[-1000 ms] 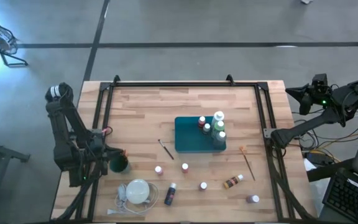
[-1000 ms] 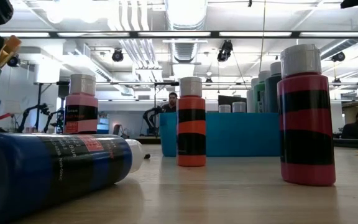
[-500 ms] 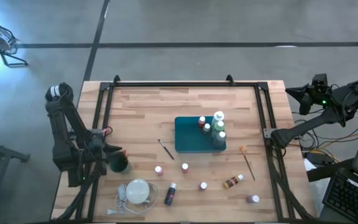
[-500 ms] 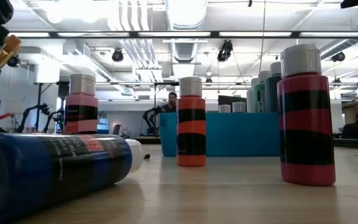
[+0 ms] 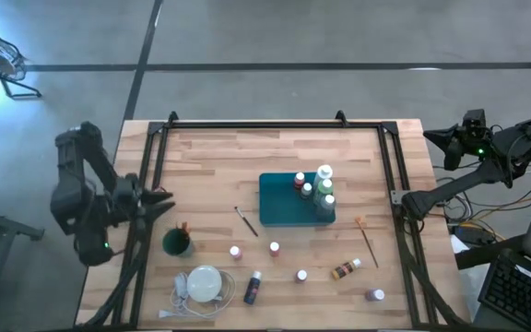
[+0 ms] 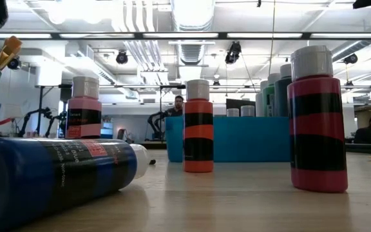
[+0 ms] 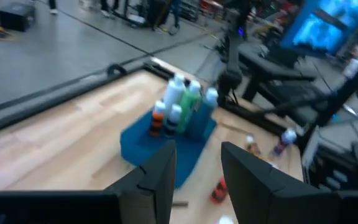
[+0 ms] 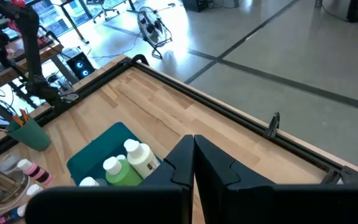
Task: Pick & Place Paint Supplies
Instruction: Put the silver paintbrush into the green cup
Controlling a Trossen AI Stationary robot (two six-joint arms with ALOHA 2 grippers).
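Several white-capped paint bottles [image 5: 319,192] stand in the teal tray [image 5: 279,210] at mid-table. More bottles [image 5: 274,249] stand or lie loose on the wood near the front edge. A dark brush [image 5: 246,221] lies left of the tray, and an orange-tipped brush [image 5: 367,238] lies to its right. Another orange-handled brush [image 6: 6,53] sticks up out of a green cup [image 5: 175,243], leaning on its rim. My left gripper [image 5: 162,197] hangs open and empty above the table's left edge, beyond the cup. My right gripper [image 5: 430,135] is shut and raised off the far right corner.
A white round disc with a cord [image 5: 205,283] lies near the front left corner. A dark blue bottle [image 6: 57,174] lies on its side close to the low camera. Black frame rails [image 5: 275,123] run along the table's edges. Bare wood lies behind the tray.
My left gripper has risen from just above the green cup and drawn back toward the table's far left, coming away from the brush handle. The brush stays standing in the cup.
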